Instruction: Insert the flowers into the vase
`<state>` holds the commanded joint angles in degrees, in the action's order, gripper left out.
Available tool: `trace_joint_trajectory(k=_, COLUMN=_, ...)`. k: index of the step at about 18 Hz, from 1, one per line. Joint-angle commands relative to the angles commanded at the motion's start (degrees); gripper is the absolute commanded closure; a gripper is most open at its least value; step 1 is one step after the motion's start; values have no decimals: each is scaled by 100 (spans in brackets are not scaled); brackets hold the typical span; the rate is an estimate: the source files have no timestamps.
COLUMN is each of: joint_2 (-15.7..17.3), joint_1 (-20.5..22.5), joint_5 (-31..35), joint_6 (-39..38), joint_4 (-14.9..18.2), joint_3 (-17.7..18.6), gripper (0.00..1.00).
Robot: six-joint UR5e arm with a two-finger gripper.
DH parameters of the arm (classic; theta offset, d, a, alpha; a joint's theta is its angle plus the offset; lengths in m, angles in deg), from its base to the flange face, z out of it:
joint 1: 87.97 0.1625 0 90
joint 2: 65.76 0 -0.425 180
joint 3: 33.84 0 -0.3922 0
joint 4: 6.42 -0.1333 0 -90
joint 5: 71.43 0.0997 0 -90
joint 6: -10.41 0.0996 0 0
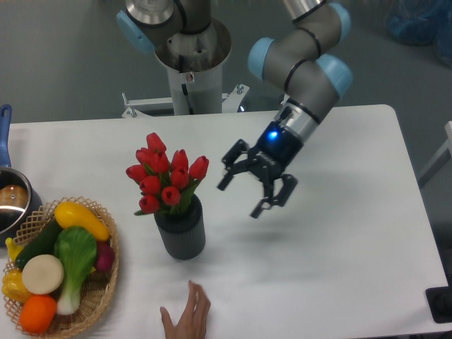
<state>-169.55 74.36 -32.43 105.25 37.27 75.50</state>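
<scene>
The flowers [165,178], a bunch of red tulip buds with green leaves, stand upright in the dark grey ribbed vase [181,234] near the middle of the white table. Their stems are hidden inside the vase. My gripper [241,199] hangs above the table just right of the vase, apart from the flowers. Its black fingers [230,169] are spread open and hold nothing.
A wicker basket [102,293] of toy vegetables sits at the front left. A steel pot [12,201] with a blue handle is at the left edge. A person's hand [186,316] rests on the table's front edge below the vase. The arm's base column [191,67] stands behind the table.
</scene>
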Motion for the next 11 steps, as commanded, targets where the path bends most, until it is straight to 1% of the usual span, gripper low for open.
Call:
trace_joint_trajectory(k=1, joint_2=70, joint_1=88, joint_5=150, joint_6=-18, joint_4=0, joint_3=0, gripper=0)
trace_joint_trajectory(k=3, joint_2=298, joint_1=526, joint_5=344, joint_6=-27, joint_4=17, joint_3=-9, gripper=0)
trace_joint_trajectory(k=5, joint_2=718, joint_1=729, joint_5=660, joint_6=-35, joint_4=44, joint_3=-9, gripper=0)
trace_joint_trajectory(k=8, joint_2=1290, joint_1=879, joint_5=1485, joint_6=-53, joint_4=79, joint_3=105, gripper=0)
trace_joint_trajectory(k=11, joint_2=1651, joint_1=994, joint_5=2329, joint_6=-27, joint_4=210, joint_3=167, gripper=0)
